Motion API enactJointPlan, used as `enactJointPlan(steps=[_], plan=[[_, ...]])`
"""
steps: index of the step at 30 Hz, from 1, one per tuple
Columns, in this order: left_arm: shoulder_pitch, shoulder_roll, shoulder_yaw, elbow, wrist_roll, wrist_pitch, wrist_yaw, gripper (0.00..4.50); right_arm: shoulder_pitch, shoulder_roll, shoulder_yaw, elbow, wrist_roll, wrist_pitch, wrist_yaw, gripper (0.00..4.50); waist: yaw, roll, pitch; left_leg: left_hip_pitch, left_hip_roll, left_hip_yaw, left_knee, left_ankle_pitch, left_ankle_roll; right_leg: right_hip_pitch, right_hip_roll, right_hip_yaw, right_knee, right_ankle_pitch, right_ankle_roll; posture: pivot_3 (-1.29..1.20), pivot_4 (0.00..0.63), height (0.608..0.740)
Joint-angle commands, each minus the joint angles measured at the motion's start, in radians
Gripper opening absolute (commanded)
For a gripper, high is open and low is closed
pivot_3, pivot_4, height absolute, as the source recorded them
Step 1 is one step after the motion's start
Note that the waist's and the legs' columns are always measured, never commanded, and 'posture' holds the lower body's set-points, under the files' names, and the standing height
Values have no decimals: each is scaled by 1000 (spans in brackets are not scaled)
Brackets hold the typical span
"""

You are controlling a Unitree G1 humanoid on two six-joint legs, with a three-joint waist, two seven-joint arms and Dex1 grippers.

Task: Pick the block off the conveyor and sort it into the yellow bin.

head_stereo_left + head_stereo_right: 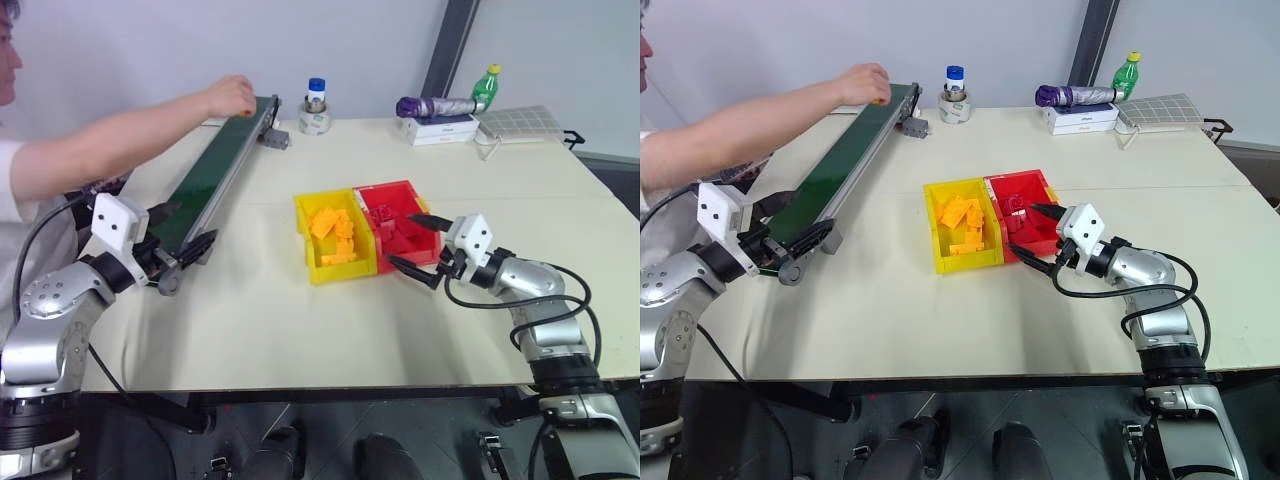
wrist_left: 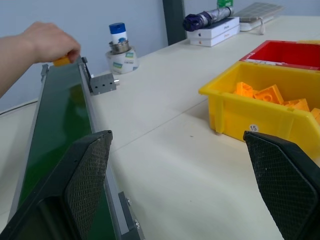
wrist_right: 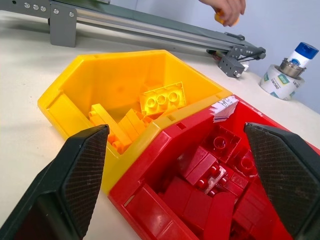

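Holding the block (image 2: 62, 61) at the conveyor's (image 1: 215, 172) far end, a person's hand (image 1: 232, 95). Left gripper (image 1: 182, 245) spread empty at near end; right gripper (image 1: 417, 243) spread empty beside red bin (image 1: 400, 215), yellow bin (image 1: 312, 256) adjacent.

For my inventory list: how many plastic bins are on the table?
2. The yellow bin stands at the table's middle; the red bin touches its side nearer the right gripper.

The glossy yellow plastic bin (image 3: 75, 95) is gleaming; the glossy dark-green belt conveyor (image 2: 55, 125) is showing grey metal rails; the table (image 1: 300, 320) is looking smooth, matt.
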Motion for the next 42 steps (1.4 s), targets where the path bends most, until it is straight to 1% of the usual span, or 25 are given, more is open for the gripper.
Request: enactJointPlan(steps=[1,11,21,24,28,32,34,37,42], plan=[[-13,2,-1,-23,-1,-15,2,4419,-6,-13,-18,-45,8,-9,-3,4500,0,0,0,0,0,0,0,0,0,0,0,0,0,0,0,0,150,740],[-5,0,11,-30,1,-14,16,4419,-7,-11,-16,-41,9,-8,-1,4500,0,0,0,0,0,0,0,0,0,0,0,0,0,0,0,0,150,740],[99,-47,74,-138,-10,-20,111,4419,-5,-12,-16,-41,11,-8,3,4500,0,0,0,0,0,0,0,0,0,0,0,0,0,0,0,0,150,740],[145,-79,128,-176,13,-41,191,4419,-5,-13,-17,-38,11,-10,6,4500,-1,0,0,0,0,0,0,0,0,0,0,0,0,0,0,0,150,740],[226,-185,206,-229,84,-97,368,4419,-8,-11,-17,-30,11,-14,9,4500,0,0,0,0,0,0,0,0,0,1,0,0,-1,0,0,0,150,740],[299,-283,208,-272,96,-84,470,4419,-19,-2,-11,-20,10,-19,13,4500,2,0,0,0,0,1,0,0,0,2,-1,0,-1,0,0,0,150,740],[319,-316,200,-281,98,-68,508,4419,-26,1,-10,-16,11,-19,15,4500,5,0,0,0,0,0,0,0,0,3,0,0,-1,0,0,0,150,740],[330,-323,182,-284,102,-71,514,4419,-35,3,-8,-7,10,-22,20,4500,4,0,0,0,0,0,0,0,0,3,0,0,-1,0,0,0,150,740],[322,-300,183,-255,100,-55,513,4419,-38,5,-7,-1,8,-27,25,4500,1,0,0,0,0,0,0,0,0,5,0,0,-1,0,0,0,150,740]])
